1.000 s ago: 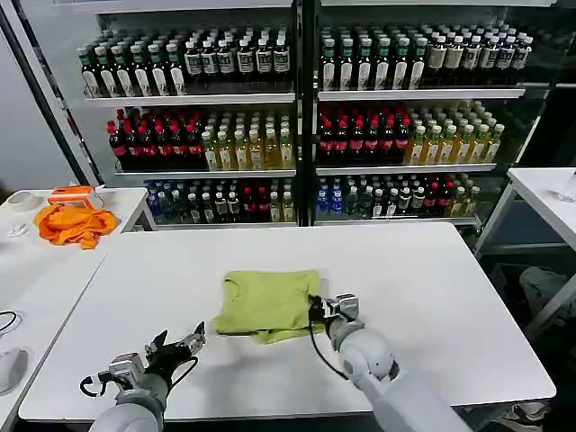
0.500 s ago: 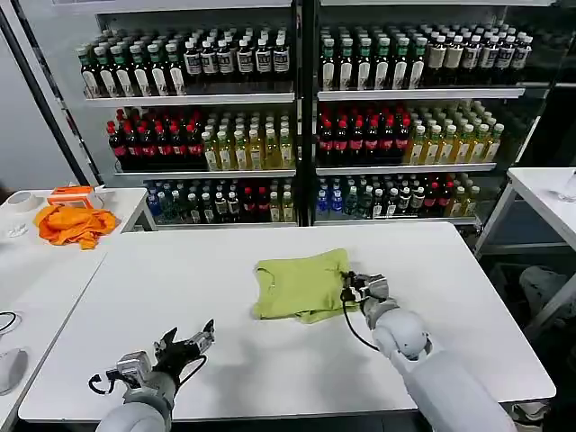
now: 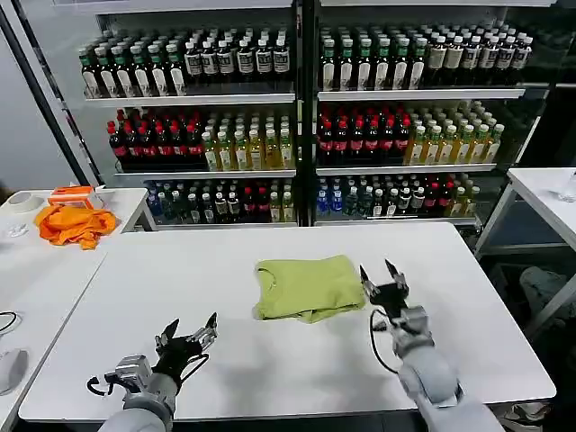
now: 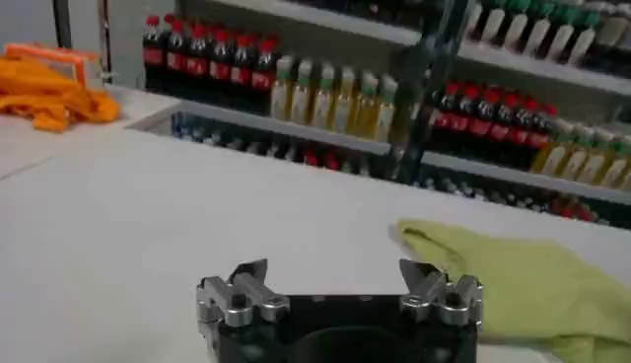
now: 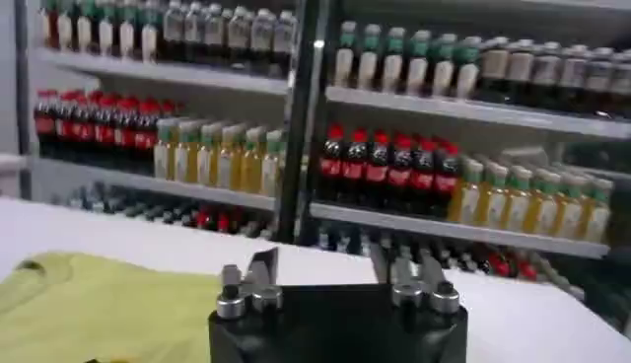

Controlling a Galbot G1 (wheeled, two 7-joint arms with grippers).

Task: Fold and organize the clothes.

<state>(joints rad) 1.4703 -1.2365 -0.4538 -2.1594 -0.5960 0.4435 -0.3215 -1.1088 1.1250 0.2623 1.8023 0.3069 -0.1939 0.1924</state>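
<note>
Now the lime-green short-sleeved T-shirt (image 3: 306,288) lies folded near the middle of the white table (image 3: 450,270), my right gripper (image 3: 382,273) raised just beside its right edge with fingers spread and holding nothing, my left gripper (image 3: 189,332) near the front edge, likewise open and empty.
</note>
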